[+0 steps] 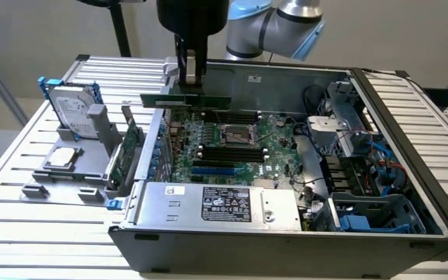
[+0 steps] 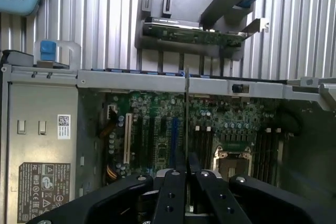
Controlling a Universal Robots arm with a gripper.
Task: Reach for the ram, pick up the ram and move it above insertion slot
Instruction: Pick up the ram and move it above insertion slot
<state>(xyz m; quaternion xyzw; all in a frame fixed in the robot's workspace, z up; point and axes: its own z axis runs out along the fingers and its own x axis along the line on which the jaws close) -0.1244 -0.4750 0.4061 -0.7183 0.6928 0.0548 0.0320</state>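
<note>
**Ram lifted over the open case**

Nearest, the power supply (image 1: 220, 204) sits at 6 o'clock in the computer case (image 1: 410, 116), with the motherboard (image 1: 232, 143) behind it. Above the board's far edge, at 12 o'clock, the gripper (image 1: 191, 87) pinches the ram (image 1: 186, 101) between narrow fingers (image 2: 173, 192), stick level, clear of the black slots (image 1: 228, 153). At 9 o'clock, outside the case, a hard drive (image 1: 72, 108) stands in a grey holder (image 1: 68, 175).
</note>
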